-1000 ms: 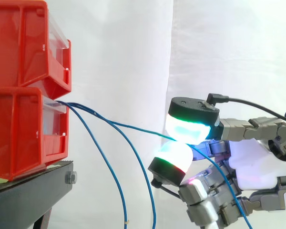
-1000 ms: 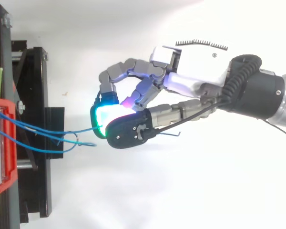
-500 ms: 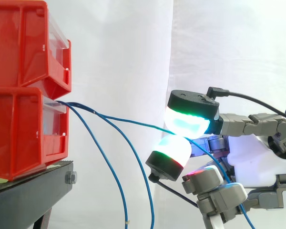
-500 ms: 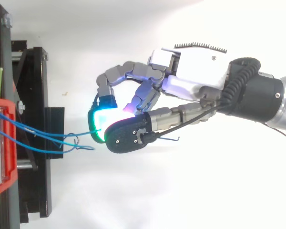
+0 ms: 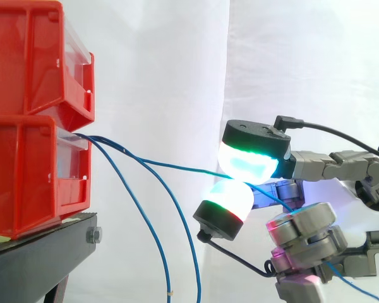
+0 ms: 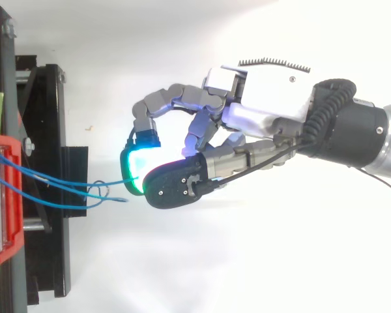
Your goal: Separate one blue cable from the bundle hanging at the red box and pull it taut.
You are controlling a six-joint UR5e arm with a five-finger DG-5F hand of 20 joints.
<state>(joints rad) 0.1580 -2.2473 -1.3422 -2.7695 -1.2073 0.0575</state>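
Observation:
Several blue cables [image 5: 136, 208] come out of the lower red box [image 5: 25, 173] and hang down in front of the black stand. One blue cable [image 5: 177, 166] runs almost level from the box to my hand [image 5: 316, 189]. Two glowing fingertips [image 5: 249, 161] pinch it between them, right of the box. From above, the hand [image 6: 260, 111] reaches in from the right, its curled fingers meeting at the cable's end [image 6: 111, 184]. The other fingers are curled below the pinch.
A second red box [image 5: 31, 57] is stacked on the lower one. Both rest on a black stand [image 5: 44, 252] at the left. A white curtain hangs behind.
The lower fingers have curled further in and turned toward the camera. The pinch on the cable has held in place and the cables barely moved.

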